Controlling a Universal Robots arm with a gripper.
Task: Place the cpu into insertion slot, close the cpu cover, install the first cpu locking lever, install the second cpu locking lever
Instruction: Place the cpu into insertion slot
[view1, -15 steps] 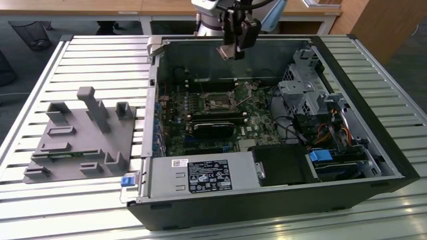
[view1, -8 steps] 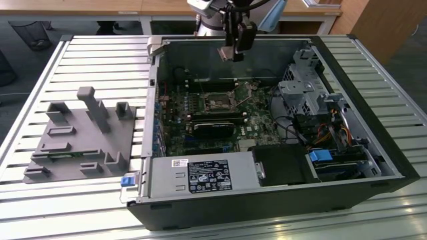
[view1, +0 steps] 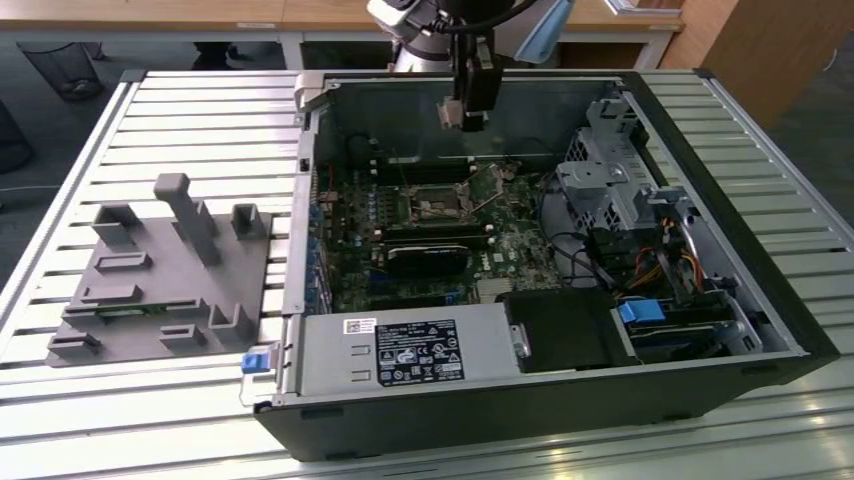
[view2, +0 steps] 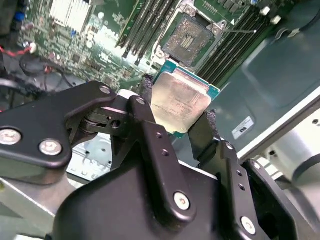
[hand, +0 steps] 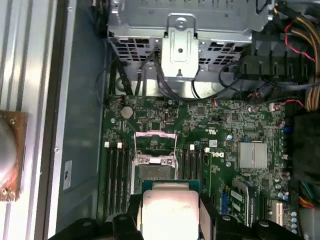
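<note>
Over on the exterior view's left, a grey holder block (view1: 158, 275) sits on the slatted table (view1: 80, 420), just beside the open computer case (view1: 534, 420). Further right, the gripper (view1: 462, 120) hangs above the green circuit board (view1: 514, 225). Its fingers (view2: 145, 95) are closed against opposite edges of the cpu (view2: 181, 102), holding it in the air. Below it the insertion slot (view2: 187, 40) lies bare, and the cpu cover (hand: 155, 143) stands raised beside the slot.
</note>
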